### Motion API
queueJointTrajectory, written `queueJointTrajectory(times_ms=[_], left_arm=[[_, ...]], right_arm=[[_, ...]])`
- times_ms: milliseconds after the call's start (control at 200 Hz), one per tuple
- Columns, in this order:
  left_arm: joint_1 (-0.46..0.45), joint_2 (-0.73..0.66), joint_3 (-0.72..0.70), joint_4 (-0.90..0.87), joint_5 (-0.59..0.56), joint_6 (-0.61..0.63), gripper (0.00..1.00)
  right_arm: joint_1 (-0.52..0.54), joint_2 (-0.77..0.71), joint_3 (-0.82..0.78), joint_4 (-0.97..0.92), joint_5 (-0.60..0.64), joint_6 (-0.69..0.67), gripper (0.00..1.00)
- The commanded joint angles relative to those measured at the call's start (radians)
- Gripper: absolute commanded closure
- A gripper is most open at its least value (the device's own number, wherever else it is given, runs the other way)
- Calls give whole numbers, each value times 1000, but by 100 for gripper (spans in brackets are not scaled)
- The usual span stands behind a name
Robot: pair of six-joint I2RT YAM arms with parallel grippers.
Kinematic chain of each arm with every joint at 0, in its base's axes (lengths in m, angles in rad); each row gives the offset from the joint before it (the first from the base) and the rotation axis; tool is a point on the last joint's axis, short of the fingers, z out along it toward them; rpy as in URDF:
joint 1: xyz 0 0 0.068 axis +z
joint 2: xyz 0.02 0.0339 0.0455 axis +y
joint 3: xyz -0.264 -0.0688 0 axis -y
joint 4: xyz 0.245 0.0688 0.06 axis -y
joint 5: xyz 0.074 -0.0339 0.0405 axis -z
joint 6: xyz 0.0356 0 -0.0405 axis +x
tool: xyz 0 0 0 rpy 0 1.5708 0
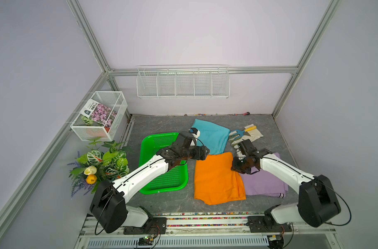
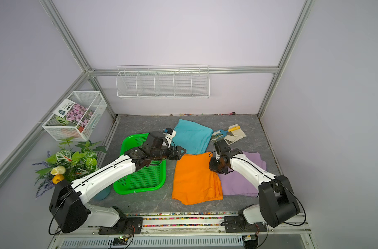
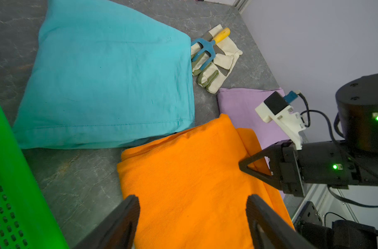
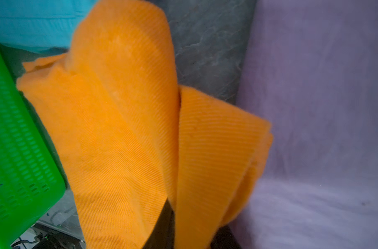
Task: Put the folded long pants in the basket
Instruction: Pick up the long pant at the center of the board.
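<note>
three folded pairs, judged soft, light and floppy, lie on the desk point(image 1: 162, 122) outside the basket point(image 1: 162, 189): orange pants point(image 1: 214, 179), teal pants point(image 1: 214, 135), lilac pants point(image 1: 263, 185). right jaws pinch the orange layered edge; left jaws hang spread over its basket-side corner.

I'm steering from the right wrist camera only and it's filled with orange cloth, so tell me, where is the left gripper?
Observer: The left gripper is open, hovering over the orange pants at their far corner on the basket side.
Operator: Any pants in the basket?
Observer: None; all three pairs are outside it, though the left arm covers part of it.
Operator: What lies beyond the lilac pants?
Observer: Pale work gloves with a blue hand fork on top.
</note>
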Motion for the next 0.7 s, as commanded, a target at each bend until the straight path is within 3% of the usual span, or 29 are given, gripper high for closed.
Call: queueJointTrajectory(times_ms=[0,240,425,695], left_arm=[[-5,46,23,-67,41,-51,18],[-5,173,62,-108,142,-147,29],[-12,261,61,-151,94,-151,39],[-18,295,16,-182,-17,-164,38]], right_arm=[[-61,-17,-39,8,-24,-31,100],[-117,-35,-90,51,-40,-31,100],[-142,-61,-149,122,-81,14,100],[-144,-63,-151,189,-127,42,100]])
